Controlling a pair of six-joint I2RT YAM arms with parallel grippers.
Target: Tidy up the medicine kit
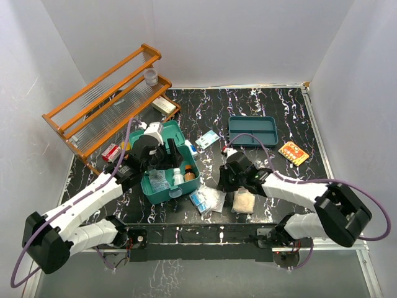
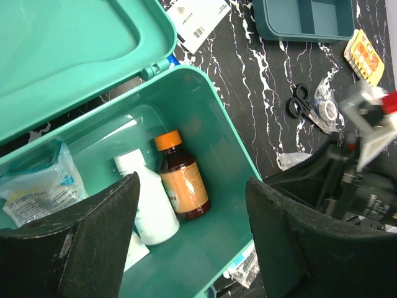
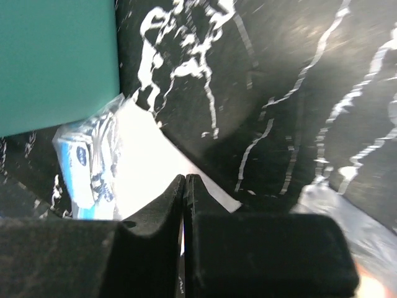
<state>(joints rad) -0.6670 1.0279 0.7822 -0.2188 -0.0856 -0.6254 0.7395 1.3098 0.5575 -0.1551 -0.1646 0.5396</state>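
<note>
Left gripper (image 2: 189, 192) with jaws spread wide, gripping nothing, poised directly above the open medicine kit (image 2: 217, 124). Right gripper (image 3: 185, 180) with fingers pressed fully together, tips down at a clear plastic packet (image 3: 93, 167) with blue print; impossible to tell whether pinching its film.

Medicine kit left of the middle of the black marbled table (image 1: 291, 112), lid open toward 11 o'clock. Inside: a brown bottle (image 2: 183, 180) with an orange cap, just beside a white bottle (image 2: 149, 208), and a clear blue-printed pouch (image 2: 37, 186) at 9 o'clock of them.

Just outside the kit at 4 o'clock, that clear plastic packet, then a beige packet (image 1: 243, 202). At 2 o'clock, well apart, a shallow teal tray (image 1: 254, 118). Farther out at 3 o'clock of the kit, an orange blister card (image 1: 294, 152). At 10 o'clock, an orange wooden rack (image 1: 97, 81).
</note>
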